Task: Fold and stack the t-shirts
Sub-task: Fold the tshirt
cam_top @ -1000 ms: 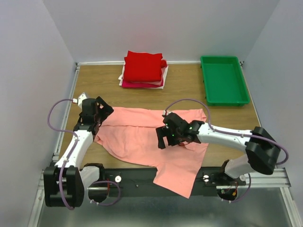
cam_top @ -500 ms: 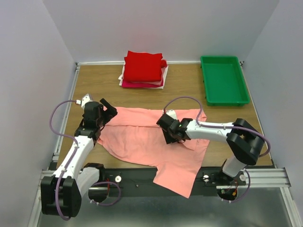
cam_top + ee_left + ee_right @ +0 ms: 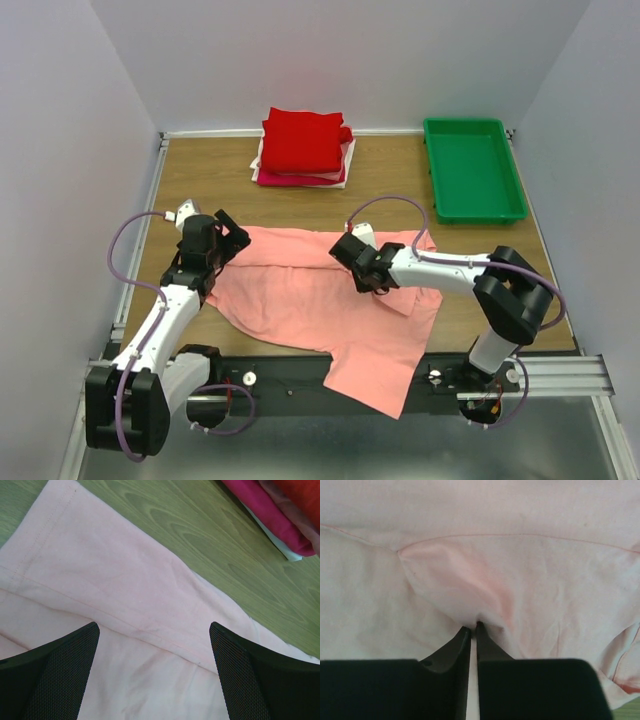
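Salmon-pink t-shirt [image 3: 300, 295] lies spread and rumpled across the near half of the wooden table [image 3: 200, 180]. One corner hangs over the near edge between the arm bases.

Right gripper [image 3: 474, 626] is down on the middle of the shirt. Its fingers are pressed together with a small tuck of pink cloth pinched at the tips, and a ridge of fabric puckers up from there. Cannot tell if it holds one layer or two.

Left gripper [image 3: 152, 630] is spread wide and holds nothing. It hovers over the shirt's left end, with a stitched seam running between its fingers and bare wood just beyond the hem.

The folded stack [image 3: 303, 148] sits at the far edge, well apart, bright red on top with white and magenta beneath. A green tray [image 3: 475, 170] is at far right.

Step in hand looks like getting grips for a fold. To do it well:
- Left should drop straight down onto the hem by the seam and close on the cloth edge, not the table.
- Right's pinch is shallow, so lift low and slow or it may slip.
- Move both arms together to keep the cloth taut between them.
- Mind the overhanging corner, which will likely drag.
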Controlling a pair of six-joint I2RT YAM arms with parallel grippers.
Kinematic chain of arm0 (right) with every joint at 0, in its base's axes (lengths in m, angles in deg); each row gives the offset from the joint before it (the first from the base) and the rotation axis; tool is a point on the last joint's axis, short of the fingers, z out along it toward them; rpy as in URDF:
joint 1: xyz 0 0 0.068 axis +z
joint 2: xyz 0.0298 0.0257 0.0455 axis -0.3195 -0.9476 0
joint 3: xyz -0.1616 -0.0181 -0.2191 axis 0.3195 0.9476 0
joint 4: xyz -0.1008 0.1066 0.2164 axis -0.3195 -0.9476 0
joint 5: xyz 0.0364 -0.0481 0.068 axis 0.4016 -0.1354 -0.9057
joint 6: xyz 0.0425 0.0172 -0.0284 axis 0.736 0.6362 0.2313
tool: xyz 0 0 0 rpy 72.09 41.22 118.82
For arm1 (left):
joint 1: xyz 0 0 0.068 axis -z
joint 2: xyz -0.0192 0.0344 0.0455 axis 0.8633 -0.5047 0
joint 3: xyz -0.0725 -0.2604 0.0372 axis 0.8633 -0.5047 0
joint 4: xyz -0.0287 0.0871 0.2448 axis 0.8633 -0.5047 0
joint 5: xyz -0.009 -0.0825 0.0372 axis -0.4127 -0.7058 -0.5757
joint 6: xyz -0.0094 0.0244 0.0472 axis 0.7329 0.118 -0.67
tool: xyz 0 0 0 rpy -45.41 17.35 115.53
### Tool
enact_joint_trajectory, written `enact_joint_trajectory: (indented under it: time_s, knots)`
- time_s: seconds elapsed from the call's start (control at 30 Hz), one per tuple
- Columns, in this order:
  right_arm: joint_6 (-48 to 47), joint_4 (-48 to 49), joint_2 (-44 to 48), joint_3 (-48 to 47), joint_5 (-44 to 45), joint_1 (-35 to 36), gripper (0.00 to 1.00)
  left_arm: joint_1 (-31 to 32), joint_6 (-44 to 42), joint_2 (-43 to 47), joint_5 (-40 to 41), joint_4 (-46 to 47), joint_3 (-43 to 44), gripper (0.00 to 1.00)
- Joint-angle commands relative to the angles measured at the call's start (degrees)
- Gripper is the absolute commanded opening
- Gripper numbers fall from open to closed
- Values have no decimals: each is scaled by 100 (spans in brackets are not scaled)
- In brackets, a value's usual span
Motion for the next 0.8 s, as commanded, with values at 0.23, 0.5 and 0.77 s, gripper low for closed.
enact_joint_trajectory:
  time_s: [0.23,0.5,0.77]
  knots:
    - [-420,-357,257,-275,-940,-198,0,117,33,-15,231,-182,110,99]
    - [-799,-1061,240,-785,-2252,-383,0,170,68,-147,380,-446,242,98]
    - [-1106,-1052,-32,-873,-3203,-629,2,187,-11,-173,38,-411,189,98]
